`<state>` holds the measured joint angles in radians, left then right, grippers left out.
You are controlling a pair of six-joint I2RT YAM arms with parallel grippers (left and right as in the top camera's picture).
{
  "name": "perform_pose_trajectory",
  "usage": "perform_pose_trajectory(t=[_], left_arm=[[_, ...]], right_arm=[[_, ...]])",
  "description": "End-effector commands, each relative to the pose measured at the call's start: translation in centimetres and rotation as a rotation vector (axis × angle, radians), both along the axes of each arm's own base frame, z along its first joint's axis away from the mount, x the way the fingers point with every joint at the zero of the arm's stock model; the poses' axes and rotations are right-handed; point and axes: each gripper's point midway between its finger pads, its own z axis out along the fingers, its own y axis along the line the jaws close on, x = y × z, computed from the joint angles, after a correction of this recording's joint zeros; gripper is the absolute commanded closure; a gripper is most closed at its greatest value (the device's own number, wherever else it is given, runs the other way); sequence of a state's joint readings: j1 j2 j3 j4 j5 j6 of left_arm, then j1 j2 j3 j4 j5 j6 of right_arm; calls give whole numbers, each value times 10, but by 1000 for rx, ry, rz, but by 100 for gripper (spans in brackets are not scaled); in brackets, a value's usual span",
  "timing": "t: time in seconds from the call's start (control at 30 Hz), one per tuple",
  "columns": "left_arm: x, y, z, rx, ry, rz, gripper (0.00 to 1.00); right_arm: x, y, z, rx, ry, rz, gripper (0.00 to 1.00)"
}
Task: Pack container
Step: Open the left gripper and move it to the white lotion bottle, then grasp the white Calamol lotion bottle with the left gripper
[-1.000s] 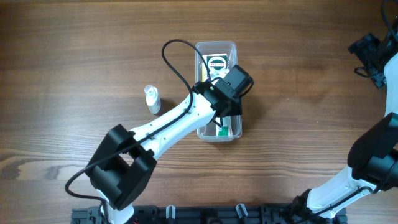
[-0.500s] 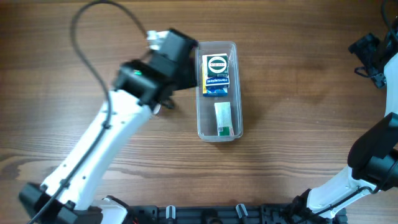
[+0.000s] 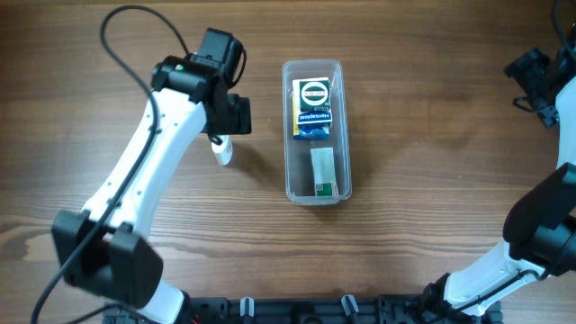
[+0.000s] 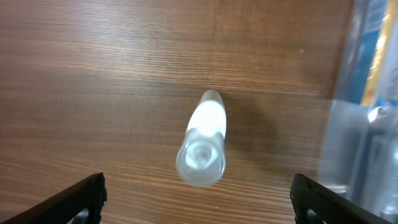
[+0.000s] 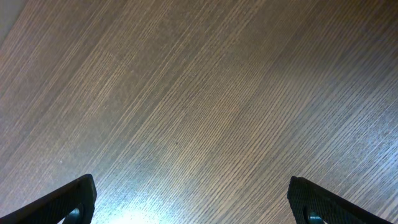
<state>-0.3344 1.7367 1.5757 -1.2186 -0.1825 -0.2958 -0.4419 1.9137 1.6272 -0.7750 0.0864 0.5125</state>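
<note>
The container (image 3: pixel 287 135), a long clear tub, lies at the table's middle with a blue and yellow box (image 3: pixel 313 106) and a white and green packet (image 3: pixel 324 171) inside. Its wall also shows in the left wrist view as the container (image 4: pixel 367 118) at the right edge. Left of it a small white bottle (image 3: pixel 222 153) stands on the wood. My left gripper (image 3: pixel 227 121) hovers over that bottle, open. In the wrist view the bottle (image 4: pixel 202 140) stands between and ahead of the wide-apart fingers (image 4: pixel 84 196), untouched. My right gripper (image 5: pixel 193 199) is open over bare wood at the far right (image 3: pixel 533 81).
The left arm (image 3: pixel 153 180) stretches diagonally from the front left edge toward the bottle. The right arm (image 3: pixel 540 225) stands along the right edge. A black rail (image 3: pixel 297 310) runs along the front of the wooden table.
The left arm has swung from over the container to the left, above the bottle, and its jaws have opened wide. The white and green packet now lies uncovered in the container. The right arm is unmoved.
</note>
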Motion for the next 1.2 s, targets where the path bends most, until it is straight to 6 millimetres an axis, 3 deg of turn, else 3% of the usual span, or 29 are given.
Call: perform_pose_trajectory(t=[0.0,0.13,0.27,0.53,0.87,1.17], left_arm=[[5,-2,-30,32,87,-122,2],[14,6,-52,32,129,-124,3],[12,1,-65,-78,192,-210,3],[7,1,-68,-154,227,-205,10],[-10,4,-86,-151,288,-154,6],[-6,4,-90,-151,270,-136,8]], right_arm=[[1,1,-7,14,5,-8,0],[1,1,-7,14,5,-8,0],[1,1,-7,14,5,-8,0],[1,1,-7,14,5,-8,0],[1,1,-7,14,5,-8,0],[1,1,-7,14,5,-8,0]])
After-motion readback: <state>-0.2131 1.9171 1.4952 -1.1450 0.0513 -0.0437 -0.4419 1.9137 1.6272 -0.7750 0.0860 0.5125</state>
